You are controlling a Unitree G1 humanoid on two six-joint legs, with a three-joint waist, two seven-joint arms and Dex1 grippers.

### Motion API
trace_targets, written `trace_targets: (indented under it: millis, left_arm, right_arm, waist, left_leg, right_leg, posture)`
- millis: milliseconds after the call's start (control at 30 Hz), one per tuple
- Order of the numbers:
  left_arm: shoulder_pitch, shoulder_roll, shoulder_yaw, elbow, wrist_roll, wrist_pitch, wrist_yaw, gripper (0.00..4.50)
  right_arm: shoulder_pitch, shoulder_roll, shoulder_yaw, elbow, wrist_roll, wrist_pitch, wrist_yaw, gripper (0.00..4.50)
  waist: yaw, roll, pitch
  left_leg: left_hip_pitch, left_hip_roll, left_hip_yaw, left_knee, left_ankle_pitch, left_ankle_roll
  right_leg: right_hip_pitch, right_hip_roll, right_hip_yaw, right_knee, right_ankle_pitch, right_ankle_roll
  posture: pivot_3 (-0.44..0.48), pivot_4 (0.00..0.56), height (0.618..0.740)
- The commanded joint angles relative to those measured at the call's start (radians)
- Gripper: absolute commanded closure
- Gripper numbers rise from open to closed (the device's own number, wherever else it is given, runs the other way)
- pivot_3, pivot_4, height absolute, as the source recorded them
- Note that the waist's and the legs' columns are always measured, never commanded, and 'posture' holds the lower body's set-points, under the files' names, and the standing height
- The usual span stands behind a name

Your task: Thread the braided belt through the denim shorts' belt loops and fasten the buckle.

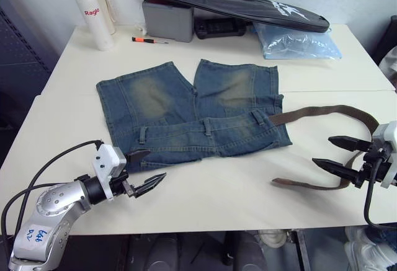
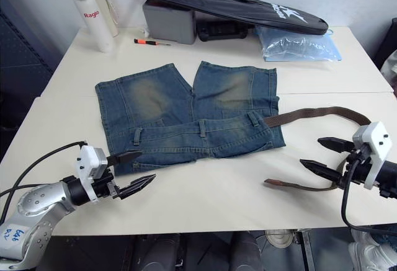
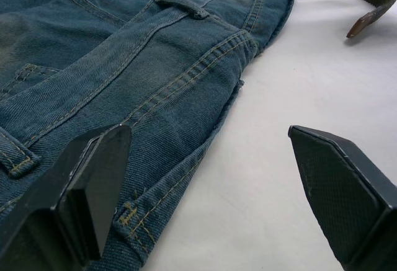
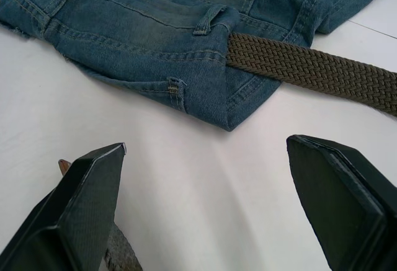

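belt (image 1: 322,115) sits tucked under the right-most loop (image 4: 208,20) of the shorts (image 1: 186,113), rest looping over the worktop (image 1: 217,190). both claws wide, empty: left claw (image 1: 144,170), right claw (image 1: 338,153). i'd grab the tan tip (image 1: 288,183), feed loops.

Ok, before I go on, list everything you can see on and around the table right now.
table: one, cream-white, under everything.
denim shorts: one, faded blue with yellowish worn patches, flat at the table's middle.
braided belt: one, dark brown, one end tucked into the waistband on the shorts' right side, looping out over the table; its tan tip lies free.
bottle: one, white with red lettering, far left corner.
screwdriver: one, orange and black, beside the bottle.
grey box: one, at the far edge.
black flat bag: one, lying across the box.
plastic bag: one, pale blue, far right.
left gripper: black fingers, open, at the shorts' near left corner.
right gripper: black fingers, open, by the belt's loop.
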Motion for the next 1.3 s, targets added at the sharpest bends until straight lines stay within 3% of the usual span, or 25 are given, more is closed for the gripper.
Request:
trace_targets:
  millis: [33, 733, 867, 1067, 1300]
  left_arm:
    - [-0.013, -0.004, -0.005, -0.007, -0.013, -0.004, -0.004, 0.04]
    - [-0.045, -0.018, 0.006, 0.024, -0.023, -0.014, -0.018, 0.04]
    - [-0.157, 0.057, 0.017, 0.080, -0.177, 0.144, -0.119, 0.04]
    - [-0.312, 0.117, -0.135, 0.047, -0.142, 0.162, -0.209, 0.04]
    - [-0.447, 0.161, -0.244, 0.038, -0.121, 0.147, -0.317, 0.04]
  right_arm:
    - [-0.011, -0.014, -0.013, -0.035, 0.022, 0.013, 0.010, 0.00]
    - [-0.043, -0.006, 0.006, -0.061, 0.034, 0.054, 0.013, 0.00]
    - [0.050, -0.072, 0.005, -0.104, -0.018, 0.082, 0.047, 0.00]
    - [0.221, -0.116, 0.030, -0.178, -0.134, 0.021, 0.069, 0.00]
    - [0.156, -0.099, 0.194, -0.109, -0.285, -0.122, 0.020, 0.00]
  waist:
    - [0.000, 0.000, 0.000]
    - [0.001, 0.000, 0.000]
    - [0.007, 0.002, 0.001]
    - [0.007, 0.003, 0.001]
    - [-0.005, 0.003, 0.001]
  left_leg:
    - [0.000, 0.000, 0.000, 0.000, 0.000, 0.000]
    - [0.000, 0.000, 0.000, 0.000, 0.000, 0.000]
    - [0.000, 0.000, 0.000, 0.000, 0.000, 0.000]
    - [-0.001, 0.000, 0.002, 0.000, 0.000, 0.000]
    - [0.002, 0.001, 0.004, -0.001, -0.001, -0.001]
  right_leg:
    - [0.000, 0.000, 0.000, 0.000, 0.000, 0.000]
    - [0.000, 0.000, 0.000, 0.000, 0.000, 0.000]
    - [0.000, 0.000, 0.000, 0.000, 0.000, 0.000]
    - [0.000, 0.000, 0.001, -0.001, 0.001, 0.001]
    - [0.000, 0.001, 0.004, -0.001, 0.001, 0.002]
  posture:
    - [0.000, 0.150, 0.740]
    - [0.000, 0.150, 0.740]
    - [0.000, 0.150, 0.740]
    - [0.000, 0.150, 0.740]
    - [0.000, 0.150, 0.740]
